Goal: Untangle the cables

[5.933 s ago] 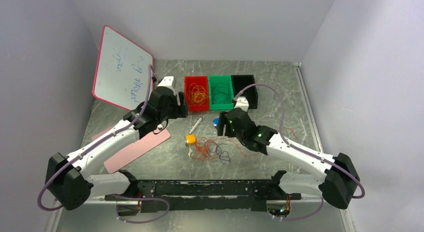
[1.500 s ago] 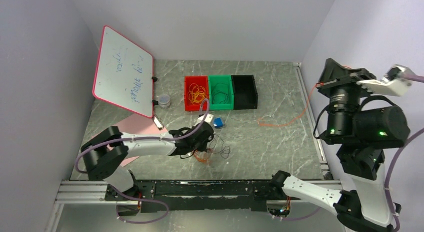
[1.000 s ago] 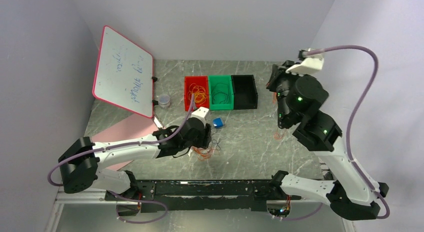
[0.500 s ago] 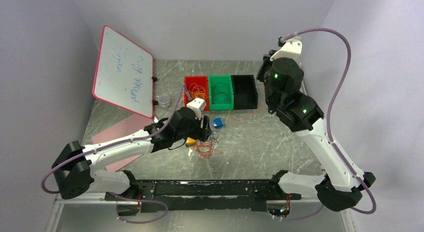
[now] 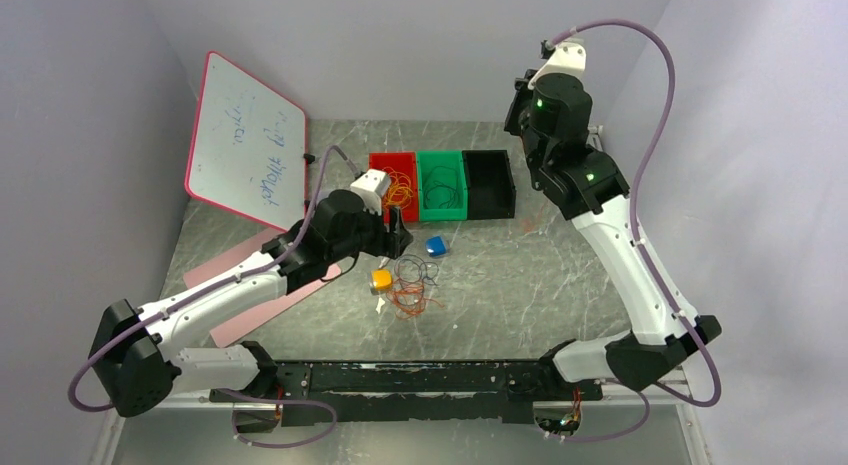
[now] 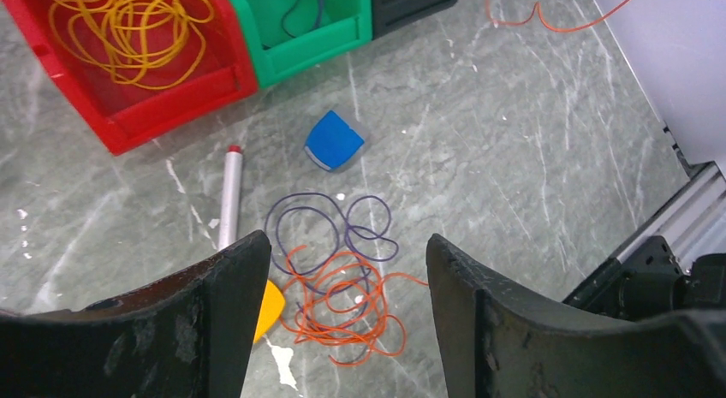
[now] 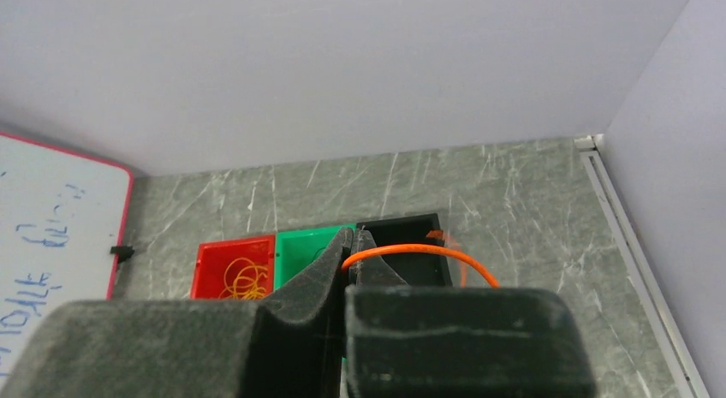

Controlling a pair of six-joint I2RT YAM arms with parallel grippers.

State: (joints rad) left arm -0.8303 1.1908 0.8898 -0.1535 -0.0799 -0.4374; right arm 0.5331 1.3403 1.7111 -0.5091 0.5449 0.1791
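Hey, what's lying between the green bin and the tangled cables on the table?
A small blue object lies between the green bin and the cables; the left wrist view shows it.

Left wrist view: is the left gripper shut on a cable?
No, the left gripper stands open, and the cables lie loose on the table below it.

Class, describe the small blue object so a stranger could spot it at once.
Find the three bins at the far side of the table. In front of the green bin, between it and the tangled cables, lies the blue object. Unlike the cables and white marker nearby, it is solid, squarish and blue.
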